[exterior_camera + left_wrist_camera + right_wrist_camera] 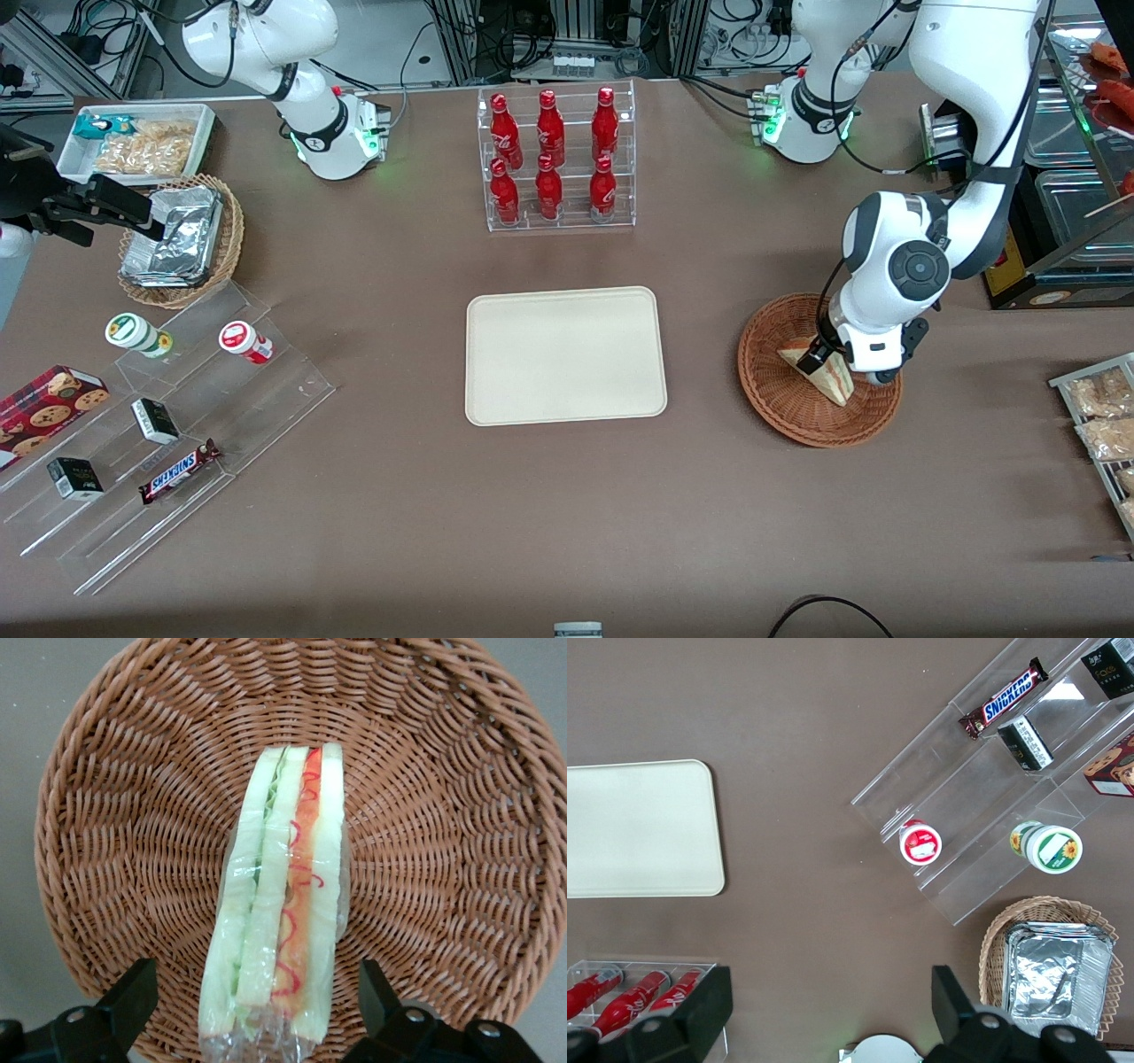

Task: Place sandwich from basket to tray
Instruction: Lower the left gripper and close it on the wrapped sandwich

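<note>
The sandwich (819, 369) (282, 895), a plastic-wrapped wedge, lies in the reddish-brown basket (802, 416) (461, 833) at the right of the front view's frame. The end effector (824, 359) (257, 1005) hangs low over it, released, one finger (133, 997) on either side of the wedge, apart from it. The cream tray (565, 354) (642, 828) sits on the brown surface (567, 514) at frame centre, well apart from the basket.
</note>
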Motion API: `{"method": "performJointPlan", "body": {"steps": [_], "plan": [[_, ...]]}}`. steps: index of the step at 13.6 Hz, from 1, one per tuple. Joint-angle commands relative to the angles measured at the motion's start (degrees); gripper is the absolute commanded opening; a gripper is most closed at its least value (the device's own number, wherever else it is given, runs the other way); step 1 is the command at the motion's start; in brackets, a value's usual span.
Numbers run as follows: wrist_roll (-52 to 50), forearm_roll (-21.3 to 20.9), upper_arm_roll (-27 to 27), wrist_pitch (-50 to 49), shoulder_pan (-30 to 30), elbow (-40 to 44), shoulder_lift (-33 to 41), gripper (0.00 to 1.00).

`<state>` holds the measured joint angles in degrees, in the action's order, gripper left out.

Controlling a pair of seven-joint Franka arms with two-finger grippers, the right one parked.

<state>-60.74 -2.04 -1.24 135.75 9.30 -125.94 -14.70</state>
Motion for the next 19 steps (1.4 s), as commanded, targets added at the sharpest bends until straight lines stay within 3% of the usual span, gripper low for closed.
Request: {"method": "performJointPlan", "body": {"steps": [1,2,6,7,9,15,19], "plan": [[-1.6,-0.8,0.1,1.1,-0.1,0.5,-0.9,0.99],[-1.6,-0.8,0.1,1.1,-0.1,0.6,-1.0,0.91],[-1.7,-0.4,0.1,0.7,-0.1,1.4,-1.0,0.23],[-1.8,-0.4,0.1,0.5,-0.1,1.7,-0.9,0.15],[-1.7,-0.4,0.1,-1.1,0.0,2.4,-0.5,0.11],[-1.0,-1.0,-0.3,-22.3,1.0,14.7,-0.4,0.11],[3.7,-1.0,-0.4,-30.1,5.5,18.2,-0.1,0.08]]}}
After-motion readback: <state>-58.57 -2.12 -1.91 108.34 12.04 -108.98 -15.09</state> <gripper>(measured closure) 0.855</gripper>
